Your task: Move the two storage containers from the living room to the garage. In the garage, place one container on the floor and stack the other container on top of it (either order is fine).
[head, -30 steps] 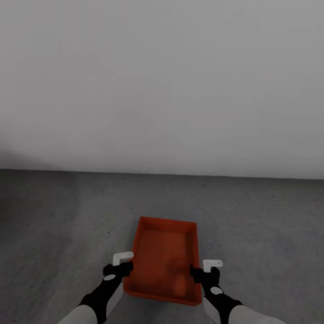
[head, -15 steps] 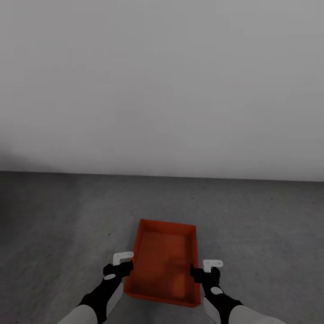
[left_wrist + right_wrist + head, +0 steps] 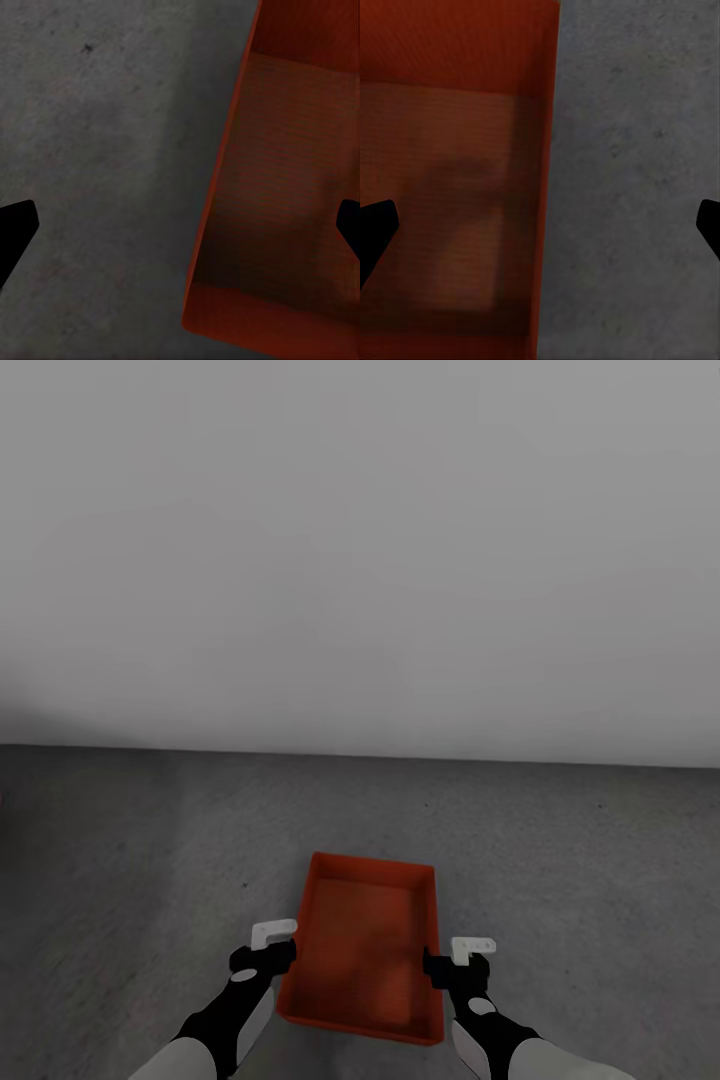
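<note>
In both wrist views the jaws stand wide apart, each pair straddling one long wall of the storage container (image 3: 362, 952) with one fingertip over the inside and one over the outside. The left gripper (image 3: 180, 229) brackets the left wall and the right gripper (image 3: 540, 229) the right wall; neither pair is closed on the plastic, and whether any fingertip touches it cannot be told. The orange-red container sits squarely between the two grippers, its near end just ahead of the wrists and its far end reaching away towards the wall (image 3: 360, 550), over the dark grey garage floor (image 3: 150, 840); whether it rests on the floor or hangs just above it is not clear.

It looks like a light, stiff, empty shell with thin smooth walls, likely slippery. The best hold seems to be the upper rim of each long wall near its middle, pinched evenly on both sides so it stays level.
</note>
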Controlling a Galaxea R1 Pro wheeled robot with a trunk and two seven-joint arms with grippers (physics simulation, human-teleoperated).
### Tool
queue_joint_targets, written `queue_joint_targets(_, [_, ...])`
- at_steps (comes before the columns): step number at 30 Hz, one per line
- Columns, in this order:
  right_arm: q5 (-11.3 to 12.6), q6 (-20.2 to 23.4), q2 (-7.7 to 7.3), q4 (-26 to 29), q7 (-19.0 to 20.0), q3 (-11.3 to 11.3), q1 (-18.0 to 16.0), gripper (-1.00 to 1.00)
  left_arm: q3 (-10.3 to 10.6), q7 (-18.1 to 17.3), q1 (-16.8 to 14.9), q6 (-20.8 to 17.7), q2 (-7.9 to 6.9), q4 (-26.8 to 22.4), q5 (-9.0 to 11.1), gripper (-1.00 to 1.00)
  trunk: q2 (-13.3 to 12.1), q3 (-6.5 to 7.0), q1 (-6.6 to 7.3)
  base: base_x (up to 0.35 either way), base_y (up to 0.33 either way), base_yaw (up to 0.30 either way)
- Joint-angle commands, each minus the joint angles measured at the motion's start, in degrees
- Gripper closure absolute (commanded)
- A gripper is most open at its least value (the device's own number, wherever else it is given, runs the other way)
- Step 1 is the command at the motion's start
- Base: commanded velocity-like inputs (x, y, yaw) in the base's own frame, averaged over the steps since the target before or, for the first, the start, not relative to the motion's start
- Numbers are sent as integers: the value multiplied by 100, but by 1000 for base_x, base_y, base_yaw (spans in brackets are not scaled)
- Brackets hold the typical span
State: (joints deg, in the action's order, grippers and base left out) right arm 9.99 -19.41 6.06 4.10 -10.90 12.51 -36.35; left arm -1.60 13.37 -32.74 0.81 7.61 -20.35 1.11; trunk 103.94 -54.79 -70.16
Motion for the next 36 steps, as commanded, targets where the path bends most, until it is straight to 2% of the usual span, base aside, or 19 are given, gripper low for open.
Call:
queue_joint_targets(1, [56,-19,1,-5,-18,50,-3,-100,-16,8,-3,11,3,-1,12,-100,-40,15,23,0,0,0])
queue_joint_targets(36, [56,-19,1,-5,-18,50,-3,-100,-14,15,-4,68,3,-29,12,-100,-1444,643,792,0,0,0])
